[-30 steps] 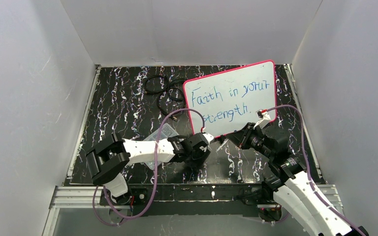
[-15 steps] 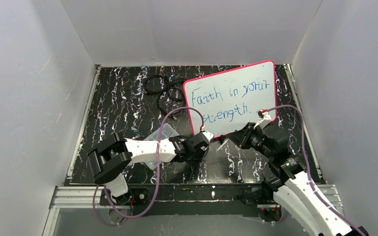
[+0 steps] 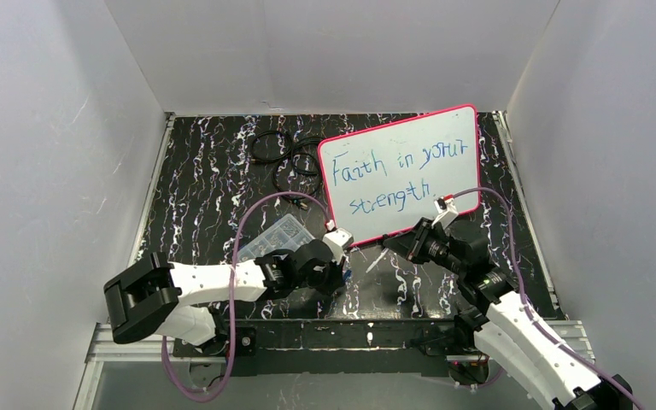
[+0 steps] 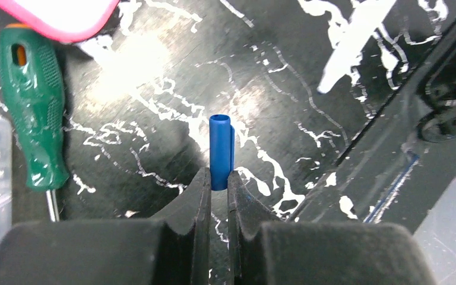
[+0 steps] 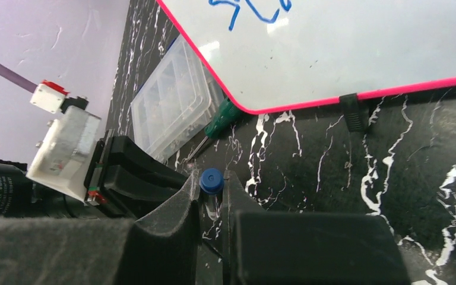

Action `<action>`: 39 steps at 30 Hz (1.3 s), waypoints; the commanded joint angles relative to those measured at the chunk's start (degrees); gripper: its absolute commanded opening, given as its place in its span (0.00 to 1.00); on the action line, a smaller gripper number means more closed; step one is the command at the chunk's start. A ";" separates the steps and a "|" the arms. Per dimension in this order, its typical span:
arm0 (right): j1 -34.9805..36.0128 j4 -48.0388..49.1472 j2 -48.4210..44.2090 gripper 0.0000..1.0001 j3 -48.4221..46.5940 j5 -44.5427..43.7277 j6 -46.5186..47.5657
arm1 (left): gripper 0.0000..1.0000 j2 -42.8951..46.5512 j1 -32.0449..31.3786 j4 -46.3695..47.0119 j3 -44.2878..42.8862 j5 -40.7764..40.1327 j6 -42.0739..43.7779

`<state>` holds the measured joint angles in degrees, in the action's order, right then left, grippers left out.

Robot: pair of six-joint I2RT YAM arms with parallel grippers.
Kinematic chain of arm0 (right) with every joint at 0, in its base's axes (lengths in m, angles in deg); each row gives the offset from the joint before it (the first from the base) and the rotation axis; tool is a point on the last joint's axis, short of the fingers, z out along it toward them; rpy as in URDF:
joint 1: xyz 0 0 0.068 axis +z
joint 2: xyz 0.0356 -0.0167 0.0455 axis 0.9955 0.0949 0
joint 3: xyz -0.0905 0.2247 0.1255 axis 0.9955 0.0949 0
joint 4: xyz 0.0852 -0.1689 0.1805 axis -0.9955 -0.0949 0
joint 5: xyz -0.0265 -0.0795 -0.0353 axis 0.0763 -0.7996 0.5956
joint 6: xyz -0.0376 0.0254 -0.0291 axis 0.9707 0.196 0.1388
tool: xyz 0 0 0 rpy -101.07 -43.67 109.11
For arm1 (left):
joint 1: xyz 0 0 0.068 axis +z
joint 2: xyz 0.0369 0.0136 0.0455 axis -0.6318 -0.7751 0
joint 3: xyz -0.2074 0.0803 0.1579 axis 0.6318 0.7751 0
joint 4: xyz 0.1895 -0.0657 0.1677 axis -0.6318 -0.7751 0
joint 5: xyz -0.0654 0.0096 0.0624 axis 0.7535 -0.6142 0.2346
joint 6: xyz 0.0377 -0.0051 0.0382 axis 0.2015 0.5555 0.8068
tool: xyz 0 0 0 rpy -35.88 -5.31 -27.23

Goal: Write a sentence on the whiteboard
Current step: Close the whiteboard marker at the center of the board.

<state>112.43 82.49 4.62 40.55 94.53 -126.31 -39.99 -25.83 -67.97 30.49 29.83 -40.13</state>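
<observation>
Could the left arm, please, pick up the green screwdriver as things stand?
Probably not yet: the screwdriver lies close beside the left end effector, its handle exposed, but that is shut on a blue cap, which it would have to put down first.

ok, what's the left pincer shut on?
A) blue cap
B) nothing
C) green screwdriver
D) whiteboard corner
A: in the left wrist view the blue cap sits pinched in the left pincer, while the screwdriver lies off to the side, untouched.
</observation>
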 commanded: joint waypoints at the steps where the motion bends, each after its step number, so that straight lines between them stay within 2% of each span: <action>1: 0.05 7.85 1.73 0.01 0.16 3.99 -2.44 | 0.00 2.52 -0.29 7.35 2.08 3.61 0.94; 15: 0.07 8.28 3.51 0.01 0.98 3.60 -1.90 | 0.00 3.54 -0.29 11.38 3.87 8.59 2.69; 39: 0.06 8.13 4.64 0.01 1.56 3.37 -1.51 | 0.00 5.62 -1.65 12.57 5.25 7.56 3.58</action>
<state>112.43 87.76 9.21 41.45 98.02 -128.41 -36.84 -26.99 -55.92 34.71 38.03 -37.42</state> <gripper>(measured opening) 0.175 0.064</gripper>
